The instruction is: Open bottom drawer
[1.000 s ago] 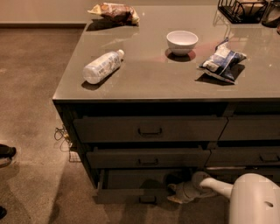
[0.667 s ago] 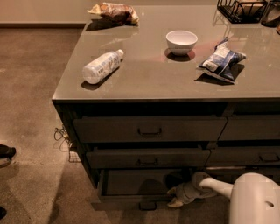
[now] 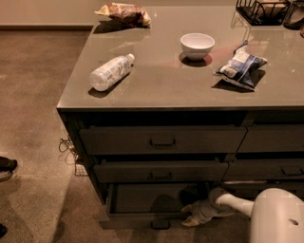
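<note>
The bottom drawer (image 3: 142,219) is the lowest of three dark grey-brown drawers in the left stack. It stands pulled out, and its dark flat interior (image 3: 147,198) shows. Its small black handle (image 3: 160,224) sits mid-front at the lower edge of the view. My gripper (image 3: 194,215) is at the drawer's right end, at its front rim, with the white arm (image 3: 273,216) coming in from the lower right.
The counter top (image 3: 166,80) carries a lying plastic bottle (image 3: 110,72), a white bowl (image 3: 197,45), a blue snack bag (image 3: 240,66), a brown snack bag (image 3: 124,13) and a black wire basket (image 3: 263,10). Closed drawers (image 3: 161,140) are above. Shoes (image 3: 7,166) at the left.
The bottom drawer has slid further out toward the camera. The gripper stays at its right end and has moved with it.
</note>
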You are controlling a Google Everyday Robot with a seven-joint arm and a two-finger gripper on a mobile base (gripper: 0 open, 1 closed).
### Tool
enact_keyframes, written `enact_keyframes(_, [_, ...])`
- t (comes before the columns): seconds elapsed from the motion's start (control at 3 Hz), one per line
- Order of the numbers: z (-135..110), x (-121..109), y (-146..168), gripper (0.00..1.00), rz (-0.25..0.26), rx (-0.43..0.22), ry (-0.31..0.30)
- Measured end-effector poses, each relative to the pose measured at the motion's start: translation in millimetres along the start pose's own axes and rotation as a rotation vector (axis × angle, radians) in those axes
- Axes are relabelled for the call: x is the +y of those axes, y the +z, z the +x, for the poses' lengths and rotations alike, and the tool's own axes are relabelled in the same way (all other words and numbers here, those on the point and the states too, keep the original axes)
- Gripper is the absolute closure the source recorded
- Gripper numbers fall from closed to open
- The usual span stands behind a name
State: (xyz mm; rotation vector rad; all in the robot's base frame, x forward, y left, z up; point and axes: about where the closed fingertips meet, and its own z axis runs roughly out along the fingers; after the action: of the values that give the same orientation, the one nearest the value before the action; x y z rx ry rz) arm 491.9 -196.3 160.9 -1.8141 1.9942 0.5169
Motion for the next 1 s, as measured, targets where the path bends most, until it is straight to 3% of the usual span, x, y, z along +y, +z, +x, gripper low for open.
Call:
enact_keyframes(0.67, [-0.8, 2.2, -3.5, 1.00, -0.002, 0.001, 0.003])
enact_keyframes(1.0, [6.4, 34.5, 0.2, 1.00, -0.040, 0.008, 0.033])
